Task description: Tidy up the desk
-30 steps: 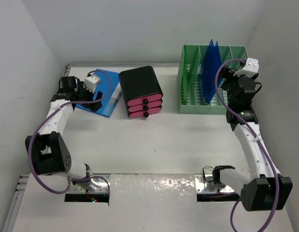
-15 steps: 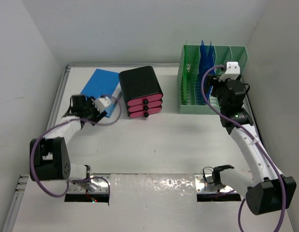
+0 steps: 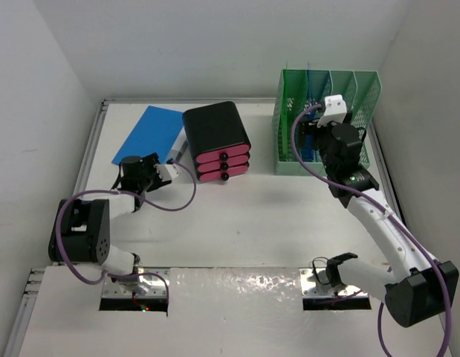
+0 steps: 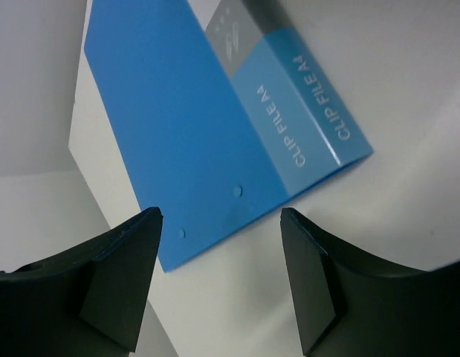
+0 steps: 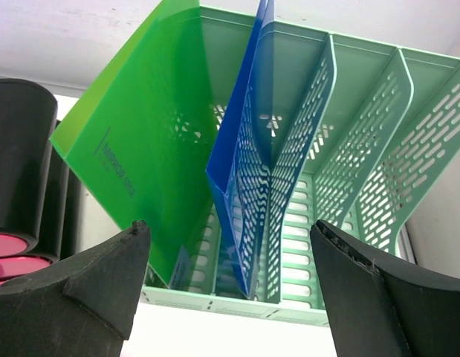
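The white desk (image 3: 252,223) holds a blue clip file (image 3: 150,132) lying flat at the back left. In the left wrist view this clip file (image 4: 215,126) lies just beyond my left gripper (image 4: 221,216), which is open and holds nothing. From above, the left gripper (image 3: 131,169) sits low by the file's near edge. My right gripper (image 3: 313,137) hovers in front of the mint-green file rack (image 3: 356,89), open and empty (image 5: 230,223). A green folder (image 5: 148,149) and a blue folder (image 5: 241,163) stand in the rack's left slots.
A black box of pink drawers (image 3: 217,141) stands between the clip file and the rack; its side shows at the left of the right wrist view (image 5: 21,186). The rack's two right slots (image 5: 363,149) hold nothing. White walls close in on the left, back and right.
The left gripper came down by the blue clip file, which stayed flat on the desk. The right gripper moved left along the rack while the blue folder sank into its slot.
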You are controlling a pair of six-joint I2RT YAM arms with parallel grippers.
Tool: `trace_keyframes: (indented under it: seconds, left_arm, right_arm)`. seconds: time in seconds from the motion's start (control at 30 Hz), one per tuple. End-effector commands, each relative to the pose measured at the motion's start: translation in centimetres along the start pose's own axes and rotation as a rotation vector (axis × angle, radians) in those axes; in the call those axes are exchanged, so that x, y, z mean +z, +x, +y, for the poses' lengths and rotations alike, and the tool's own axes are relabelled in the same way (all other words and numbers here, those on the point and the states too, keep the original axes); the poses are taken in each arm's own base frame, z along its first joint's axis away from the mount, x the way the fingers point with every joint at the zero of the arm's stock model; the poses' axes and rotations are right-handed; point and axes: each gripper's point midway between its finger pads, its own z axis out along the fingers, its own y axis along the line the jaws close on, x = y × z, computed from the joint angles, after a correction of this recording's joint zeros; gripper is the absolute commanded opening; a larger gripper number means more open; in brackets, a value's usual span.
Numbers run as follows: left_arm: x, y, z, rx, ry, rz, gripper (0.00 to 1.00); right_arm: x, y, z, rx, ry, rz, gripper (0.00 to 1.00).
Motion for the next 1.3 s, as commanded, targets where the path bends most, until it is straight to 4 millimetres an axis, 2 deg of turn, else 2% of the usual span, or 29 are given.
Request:
trace_keyframes:
  seconds: [0.0,0.17,0.27,0.4,0.47,0.5,0.67,0.77,0.83,0.87,0.9,0.93,1.0,1.1,1.2,1.23,1.27]
  left_arm:
    - [1.4,-2.0,1.9,0.044,-0.08,-0.064,0.63]
    - [2.8,-0.9,0.6,0.087,-0.071,-0.012,0.63]
    - [2.7,-0.7,-0.7,0.125,-0.047,-0.021,0.63]
    - [2.7,-0.2,-1.0,0.16,-0.107,0.024,0.63]
    - [2.9,-0.1,-2.0,0.182,-0.1,0.038,0.63]
    - [3.0,-0.5,-1.6,0.191,-0.13,0.032,0.63]
    - [3.5,0.4,-1.4,0.173,-0.169,0.085,0.63]
    - [4.2,1.1,-1.8,0.171,-0.157,0.117,0.53]
    - [4.5,1.3,-1.9,0.171,-0.149,0.125,0.37]
    - [4.6,1.4,-2.1,0.174,-0.143,0.128,0.37]
    - [4.6,1.5,-2.2,0.176,-0.14,0.132,0.21]
    - [4.8,1.6,-2.4,0.182,-0.129,0.135,0.17]
    - [4.9,1.9,-3.0,0.204,-0.108,0.146,0.02]
    - [4.6,1.9,-3.1,0.216,-0.109,0.142,0.0]
    - [3.8,1.6,-2.3,0.213,-0.129,0.138,0.0]
    - [3.7,2.0,-3.3,0.21,-0.075,0.157,0.0]
    - [3.4,1.5,-2.4,0.189,-0.093,0.144,0.0]
  right_arm:
    - [-0.3,-2.1,-0.9,0.0,0.041,-0.061,0.85]
    - [-0.4,-1.4,-0.4,0.001,0.016,-0.07,0.86]
    - [-0.2,-0.7,0.1,-0.002,-0.008,-0.065,0.86]
    - [0.1,-0.6,0.5,0.01,-0.022,-0.062,0.86]
    - [0.3,-0.7,1.1,0.022,-0.05,-0.069,0.86]
    - [0.4,-0.8,1.4,0.025,-0.062,-0.074,0.86]
    - [0.5,-0.6,2.3,0.017,-0.1,-0.071,0.86]
    - [0.3,-0.4,2.7,0.005,-0.117,-0.069,0.86]
    - [0.3,-0.3,2.8,-0.006,-0.119,-0.064,0.86]
    - [0.3,-0.3,2.8,-0.006,-0.121,-0.064,0.86]
    - [0.2,-0.3,2.9,-0.012,-0.125,-0.064,0.86]
    - [0.1,-0.3,3.0,-0.012,-0.127,-0.063,0.86]
    - [0.0,-0.3,3.2,-0.012,-0.134,-0.065,0.86]
    - [-0.2,0.2,3.6,-0.015,-0.147,-0.059,0.86]
    - [-0.4,0.9,4.5,-0.023,-0.177,-0.039,0.86]
    - [-0.5,1.0,4.6,-0.025,-0.182,-0.036,0.86]
    - [-0.5,1.1,4.8,-0.034,-0.189,-0.031,0.86]
